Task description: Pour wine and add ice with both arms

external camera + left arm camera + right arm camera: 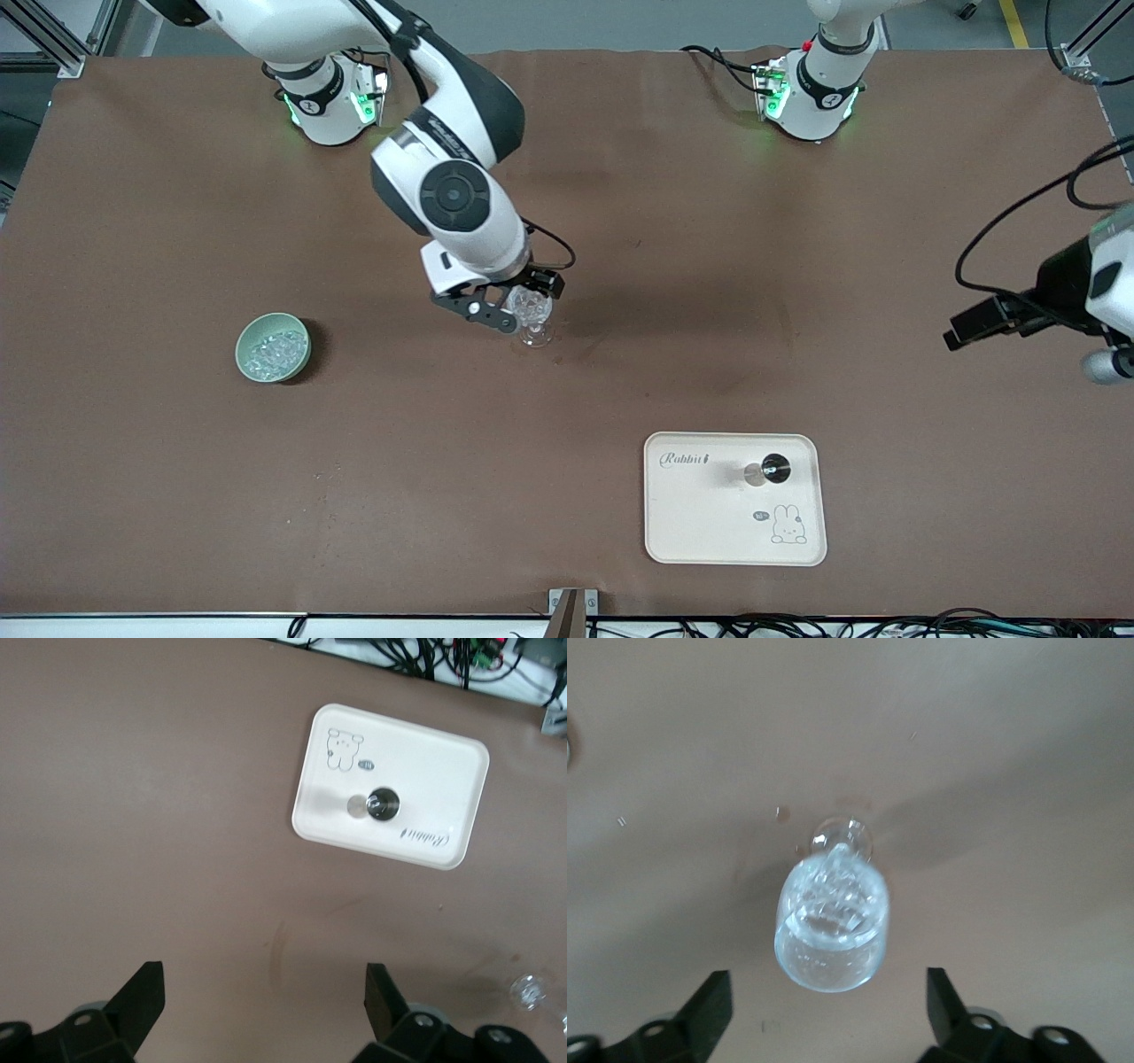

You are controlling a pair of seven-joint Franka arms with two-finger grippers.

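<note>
A clear stemmed glass (532, 321) stands mid-table with ice (831, 896) in its bowl. My right gripper (530, 304) hangs just over it, open. Its fingers (713, 997) stand wide above the bowl (829, 943) without touching it. A pale green bowl (244, 340) holding more ice (273, 353) sits toward the right arm's end of the table. My left gripper (266, 983) is open and empty. It is held high over the left arm's end of the table (966, 330), and that arm is moving there.
A cream tray (709, 523) with a rabbit print lies nearer the front camera, toward the left arm's end. A small dark round-topped object (775, 466) stands on it, also seen in the left wrist view (384, 804). Faint wet marks (560, 358) lie beside the glass.
</note>
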